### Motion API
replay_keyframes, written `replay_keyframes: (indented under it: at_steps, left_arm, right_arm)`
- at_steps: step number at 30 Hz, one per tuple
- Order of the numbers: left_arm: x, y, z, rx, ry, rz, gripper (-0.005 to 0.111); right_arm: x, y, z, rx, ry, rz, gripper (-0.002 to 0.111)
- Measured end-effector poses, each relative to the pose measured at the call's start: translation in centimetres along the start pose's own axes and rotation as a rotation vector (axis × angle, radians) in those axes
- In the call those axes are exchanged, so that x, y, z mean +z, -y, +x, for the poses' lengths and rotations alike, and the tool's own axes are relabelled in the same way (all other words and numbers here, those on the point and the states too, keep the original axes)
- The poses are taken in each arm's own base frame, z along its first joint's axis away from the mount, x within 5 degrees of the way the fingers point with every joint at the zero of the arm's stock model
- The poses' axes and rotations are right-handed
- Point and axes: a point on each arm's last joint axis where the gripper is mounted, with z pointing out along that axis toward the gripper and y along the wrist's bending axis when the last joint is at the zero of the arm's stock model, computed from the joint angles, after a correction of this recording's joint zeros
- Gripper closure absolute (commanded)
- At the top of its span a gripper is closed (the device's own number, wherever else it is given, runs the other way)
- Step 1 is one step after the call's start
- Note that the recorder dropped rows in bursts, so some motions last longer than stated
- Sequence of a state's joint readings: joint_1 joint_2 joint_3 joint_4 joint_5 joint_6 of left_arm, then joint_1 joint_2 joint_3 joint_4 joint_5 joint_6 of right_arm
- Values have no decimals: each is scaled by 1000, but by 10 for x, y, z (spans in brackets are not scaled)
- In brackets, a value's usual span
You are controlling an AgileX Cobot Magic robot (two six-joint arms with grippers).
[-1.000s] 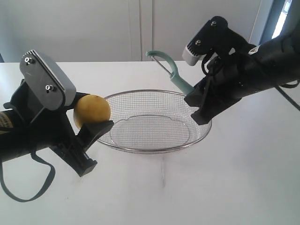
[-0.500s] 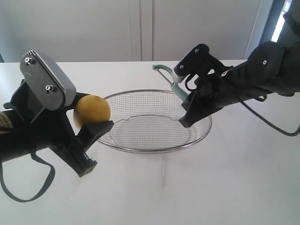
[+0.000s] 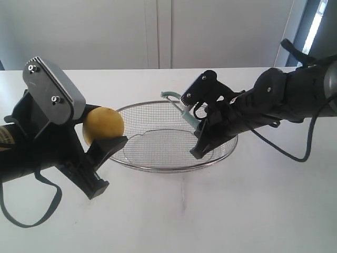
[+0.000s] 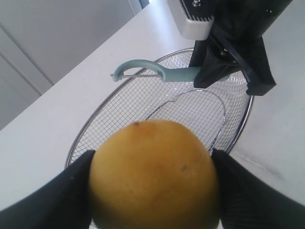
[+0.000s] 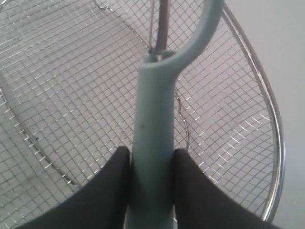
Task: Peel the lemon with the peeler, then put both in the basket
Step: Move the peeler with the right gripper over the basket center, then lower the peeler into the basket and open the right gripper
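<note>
— Where's the lemon [image 4: 152,171]?
— Clenched in the left gripper [image 3: 103,132], just beside the basket's [image 3: 158,168] left rim, above the table [image 3: 237,211].
— And the peeler [image 3: 185,108]?
— The right gripper [image 5: 151,191] grasps its handle and holds it over the basket. I can't tell whether it touches the mesh.

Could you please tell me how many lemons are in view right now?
1. The round yellow lemon is held between the left gripper's fingers, beside the rim of the silver wire-mesh basket; none appears hidden.
</note>
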State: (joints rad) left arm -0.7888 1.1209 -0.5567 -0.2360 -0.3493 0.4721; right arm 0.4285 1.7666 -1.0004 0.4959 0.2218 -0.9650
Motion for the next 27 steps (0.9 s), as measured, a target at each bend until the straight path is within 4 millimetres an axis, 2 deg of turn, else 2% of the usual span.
replay_keyframes:
  at_steps: [7,16,24,27]
  left_arm:
    - [0,0,0,0,-2,1,107]
    - [0,0,1,0,-6,4,107]
    - [0,1,1,0,-8,6,107]
    - [0,1,1,0,-8,6,107]
  right_arm:
    - [18,-2,10,6,-43,-13,85]
    - [24,-3,13,8,-52,-13,63]
    - [23,-2,12,29,-47,-6,61]
    - [16,0,8,82,-26,5,61]
